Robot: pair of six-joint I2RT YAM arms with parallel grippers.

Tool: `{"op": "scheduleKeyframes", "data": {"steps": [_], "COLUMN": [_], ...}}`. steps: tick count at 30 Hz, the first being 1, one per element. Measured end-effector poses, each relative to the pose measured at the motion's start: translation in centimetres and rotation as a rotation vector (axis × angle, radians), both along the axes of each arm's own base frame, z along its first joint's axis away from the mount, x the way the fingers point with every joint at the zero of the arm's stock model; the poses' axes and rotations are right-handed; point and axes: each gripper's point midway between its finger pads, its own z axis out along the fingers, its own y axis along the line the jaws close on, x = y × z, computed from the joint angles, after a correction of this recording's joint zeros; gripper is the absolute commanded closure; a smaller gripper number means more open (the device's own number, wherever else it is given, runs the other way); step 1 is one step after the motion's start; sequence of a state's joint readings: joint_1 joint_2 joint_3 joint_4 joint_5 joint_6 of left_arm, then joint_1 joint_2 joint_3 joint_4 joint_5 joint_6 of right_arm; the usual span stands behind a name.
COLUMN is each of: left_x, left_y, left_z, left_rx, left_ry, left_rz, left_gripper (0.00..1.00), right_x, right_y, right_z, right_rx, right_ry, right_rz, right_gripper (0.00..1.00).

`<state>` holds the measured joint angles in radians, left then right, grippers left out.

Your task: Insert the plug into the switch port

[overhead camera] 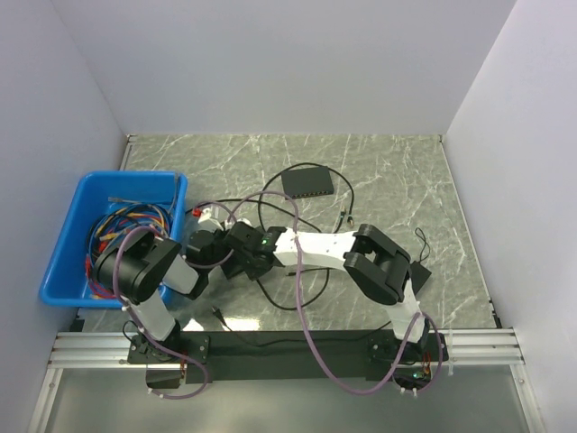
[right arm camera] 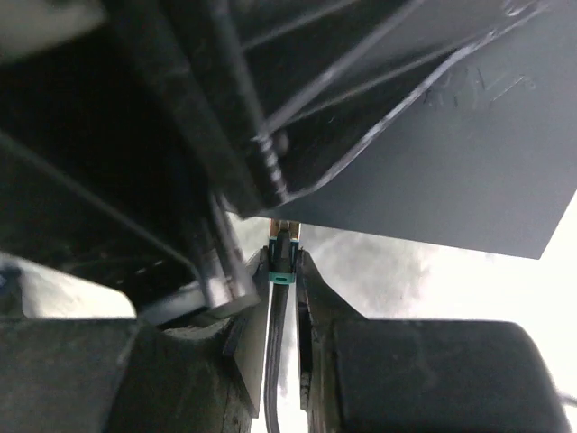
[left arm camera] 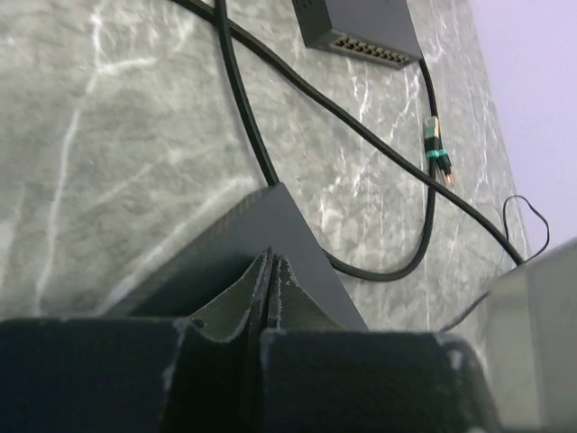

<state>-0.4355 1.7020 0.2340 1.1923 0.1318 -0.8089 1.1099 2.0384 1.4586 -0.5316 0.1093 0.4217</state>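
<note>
My right gripper [right arm camera: 285, 263] is shut on the plug [right arm camera: 284, 245], a small connector with a teal band. Its thin black cable [right arm camera: 275, 352] runs back between the fingers. The plug's tip sits just under the edge of a flat black slab [right arm camera: 451, 153]. My left gripper [left arm camera: 268, 260] is shut, with its tips against the same slab [left arm camera: 270, 221]; I cannot tell whether it grips the slab. The two grippers meet at the table's near left [overhead camera: 233, 251]. The switch [overhead camera: 306, 182] lies far off at the back, and its port row [left arm camera: 365, 47] faces me.
The cable's other connector [left arm camera: 435, 149] lies loose on the marble, right of the switch. A blue bin [overhead camera: 68, 244] holding multicoloured wires [overhead camera: 122, 230] stands at the left. Black cable loops [left arm camera: 243, 117] cross the middle. A dark slab [overhead camera: 421, 273] lies by the right arm. White walls enclose the table.
</note>
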Motion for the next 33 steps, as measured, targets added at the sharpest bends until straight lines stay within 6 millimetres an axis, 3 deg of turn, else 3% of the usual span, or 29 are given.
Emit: {"op": "scheduleKeyframes", "data": {"steps": [13,17,23,26,29,33], "left_x": [1.0,1.1,1.3,1.2,1.0,0.3], "left_y": [0.6,0.6,0.9,0.7,0.5,0.0], "left_z": [-0.3,-0.3,-0.3,-0.3,-0.3,-0.1], "left_rx": [-0.053,-0.054,-0.062,-0.064,-0.069,-0.072], "left_ry": [0.001,0.000,0.001,0.002,0.006,0.017], "left_rz": [0.010,0.008,0.016,0.005,-0.010,-0.040], "left_gripper": [0.99,0.99,0.99,0.99,0.99,0.90], "right_x": [2.0,2.0,2.7,3.1,3.6,3.8], "right_y": [0.9,1.0,0.9,0.9,0.2,-1.0], "right_z": [0.1,0.0,-0.2,0.1,0.3,0.4], "right_rx": [0.104,0.114,0.156,0.184,0.196,0.211], "right_ry": [0.062,0.076,0.072,0.051,0.031,0.003], "right_rz": [-0.096,-0.089,-0.102,-0.110,-0.125,-0.147], "right_gripper": [1.00,0.71,0.53,0.35,0.31,0.29]}}
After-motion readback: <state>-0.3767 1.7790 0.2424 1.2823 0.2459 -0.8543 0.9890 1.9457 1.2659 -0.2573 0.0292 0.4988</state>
